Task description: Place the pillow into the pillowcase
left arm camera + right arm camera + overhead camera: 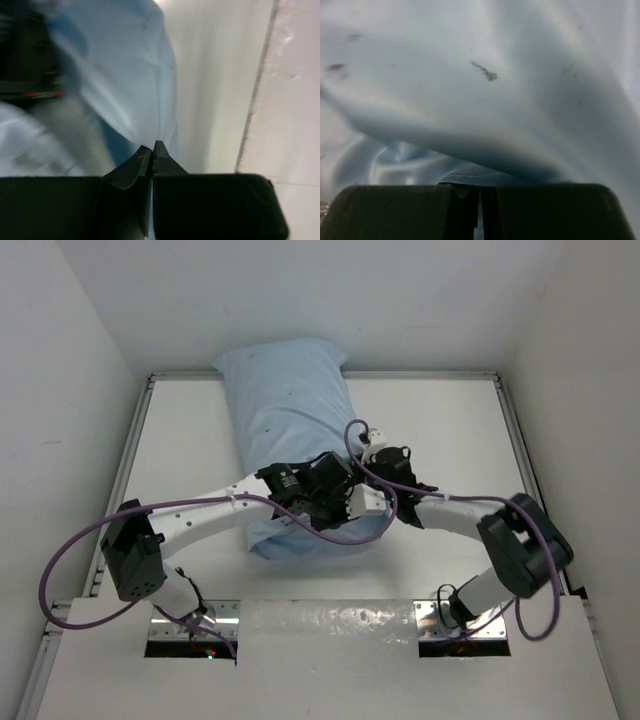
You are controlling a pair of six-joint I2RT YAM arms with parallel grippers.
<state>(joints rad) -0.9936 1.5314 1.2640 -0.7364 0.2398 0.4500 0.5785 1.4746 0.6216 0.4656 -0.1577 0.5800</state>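
The light blue pillowcase (290,410) lies plump and lengthwise on the white table (190,440), from the back wall to the middle. The pillow is hidden; I see no white stuffing. Both grippers meet at the case's near end. My left gripper (338,506) is shut, with a thin edge of blue fabric (125,75) pinched between its fingertips (159,150). My right gripper (374,496) is shut on the case's stitched hem (470,176), and blue folds (485,100) fill its view. In the left wrist view a blurred dark arm part (30,65) shows at upper left.
White walls close in the table at back and both sides. Metal rails run along the left edge (125,470) and right edge (515,440). Purple cables (70,560) loop off both arms. The arm bases stand at the near edge (330,625).
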